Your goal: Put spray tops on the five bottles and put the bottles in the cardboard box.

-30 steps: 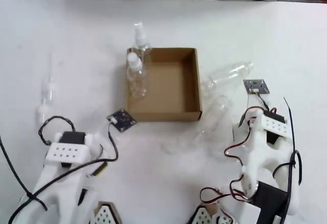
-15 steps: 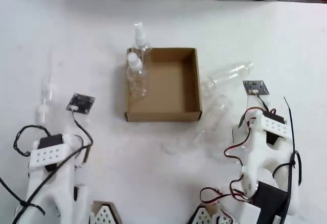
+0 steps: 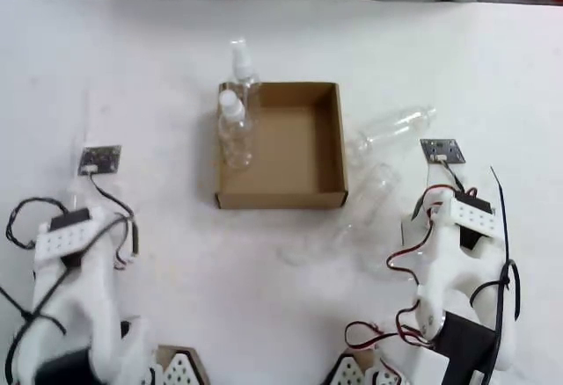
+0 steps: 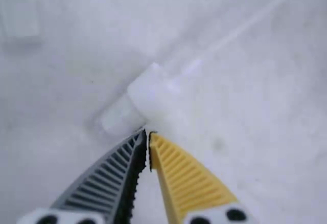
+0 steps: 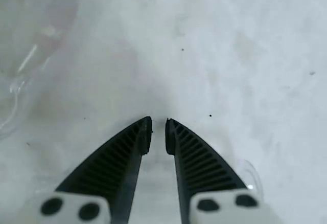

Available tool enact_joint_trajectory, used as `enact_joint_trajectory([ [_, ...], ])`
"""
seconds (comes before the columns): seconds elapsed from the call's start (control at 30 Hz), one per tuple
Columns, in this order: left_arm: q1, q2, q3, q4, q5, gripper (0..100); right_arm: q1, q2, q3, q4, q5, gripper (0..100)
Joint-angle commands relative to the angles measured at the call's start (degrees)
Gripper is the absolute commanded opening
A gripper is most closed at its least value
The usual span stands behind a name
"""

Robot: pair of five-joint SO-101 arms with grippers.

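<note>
At 8 o'clock from the cardboard box [image 3: 281, 199], the left arm [image 3: 70, 262] leans over the bench [image 3: 440, 42] with its wrist aimed toward 12 o'clock. The left pincer [image 4: 148, 134] is clenched, its grey and yellow tips pressed together with nothing between them. The tips sit right at the edge of a white spray top [image 4: 145, 93]; you cannot tell whether they touch it. This spray top lies flat on the bench, and its thin clear tube [image 4: 230, 29] runs away from the tips.

At 4 o'clock from the box, the right arm [image 3: 457, 227] is folded low. The right pincer [image 5: 158, 129] is also clenched, empty, with only a sliver between its tips.

One capped bottle [image 3: 234, 134] stands upright inside the box against its 9 o'clock wall. A second capped bottle [image 3: 242, 67] stands at the box's 11 o'clock corner; you cannot tell whether it is inside or just outside. Clear uncapped bottles [image 3: 396, 127] lie on their sides at 3 o'clock from the box.
</note>
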Motion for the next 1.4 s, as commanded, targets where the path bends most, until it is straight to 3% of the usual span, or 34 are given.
enact_joint_trajectory([
  [0.0,-2.51,12.62,-11.69,1.05,1.05,2,0.92,-0.75,-0.18,-0.31,0.53,3.3],
  [0.3,-6.37,16.13,-19.69,3.6,1.32,2,0.75,-0.75,-0.18,-0.66,0.53,3.4],
  [0.43,-8.04,16.31,-22.33,3.16,6.42,2,0.75,-0.75,-0.18,-0.66,0.53,3.4],
  [0.6,-8.66,16.31,-24.7,3.43,7.03,2,0.66,-0.75,-0.18,-0.66,0.53,3.4],
  [0.9,-7.25,15.87,-27.34,6.24,23.21,2,0.57,-0.75,-0.18,-0.75,0.53,3.5],
  [1.1,-3.21,15.87,-28.13,6.59,25.41,2,0.57,-0.75,-0.18,-0.75,0.53,3.5],
  [1.23,-3.12,15.78,-24.7,2.46,28.66,4,0.57,-0.75,-0.18,-0.75,0.53,3.5],
  [1.37,-2.95,13.58,-18.46,-4.04,34.73,11,0.57,-0.75,-0.18,-0.75,0.53,3.5],
])
